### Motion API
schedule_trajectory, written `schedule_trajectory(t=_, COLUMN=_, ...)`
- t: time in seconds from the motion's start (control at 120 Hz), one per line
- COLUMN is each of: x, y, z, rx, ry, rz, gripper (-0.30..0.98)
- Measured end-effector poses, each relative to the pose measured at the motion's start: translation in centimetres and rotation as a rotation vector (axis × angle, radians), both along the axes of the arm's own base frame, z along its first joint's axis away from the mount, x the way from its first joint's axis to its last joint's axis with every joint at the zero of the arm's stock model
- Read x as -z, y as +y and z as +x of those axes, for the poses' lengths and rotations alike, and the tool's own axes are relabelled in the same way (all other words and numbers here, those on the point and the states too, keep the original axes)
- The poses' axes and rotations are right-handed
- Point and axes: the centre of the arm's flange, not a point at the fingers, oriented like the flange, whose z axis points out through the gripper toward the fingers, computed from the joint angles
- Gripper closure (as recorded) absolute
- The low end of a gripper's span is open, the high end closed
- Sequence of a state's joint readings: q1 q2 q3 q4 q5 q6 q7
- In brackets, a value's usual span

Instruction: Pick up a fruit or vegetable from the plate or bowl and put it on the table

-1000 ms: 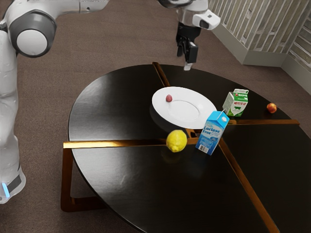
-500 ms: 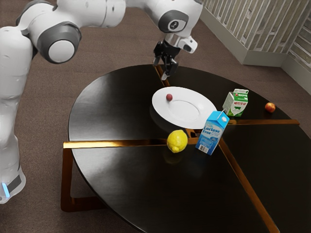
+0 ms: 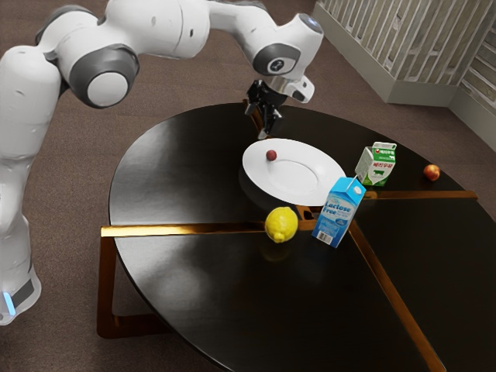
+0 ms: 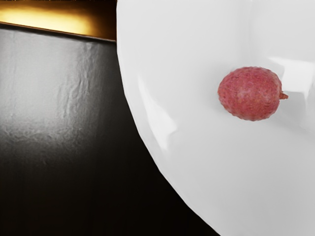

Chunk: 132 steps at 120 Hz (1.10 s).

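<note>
The gripper is over the far side of the table, by the plate. Its fingers are parted, with nothing grasped between them, and their tips point down. The arm reaches in from the exterior view's left.

The lychee lies on the plate, on the broad border between the rim and the central ring. It is below the gripper and just beside it, a little toward the exterior view's right of the fingertips, with a gap between them. The wrist view has the lychee on the white surface under the hand, set in from the rim; its skin is pinkish red and bumpy, and its short stem points away from the stretch of rim seen there.

On the near side of the plate, the lemon is near the blue carton but apart from it. The green carton stands upright beyond the blue one, toward the exterior view's right. The apple is on the table farther to that side, well apart from the gripper.
</note>
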<state>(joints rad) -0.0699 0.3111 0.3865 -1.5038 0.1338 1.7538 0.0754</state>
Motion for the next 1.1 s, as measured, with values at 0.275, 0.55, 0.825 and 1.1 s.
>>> schedule_trajectory(t=0.275, x=2.3, y=-1.0, z=1.6, rx=0.014, ry=0.002, rz=0.017, gripper=0.00)
schedule_trajectory(t=0.55, x=1.6, y=-1.3, z=2.4, rx=0.019, ry=-0.059, rz=0.018, gripper=0.00)
schedule_trajectory(t=0.825, x=3.1, y=-1.4, z=3.5, rx=0.026, ry=-0.087, rz=0.024, gripper=0.00)
schedule_trajectory(t=1.1, x=4.8, y=-1.7, z=4.3, rx=0.034, ry=-0.087, rz=0.028, gripper=0.00)
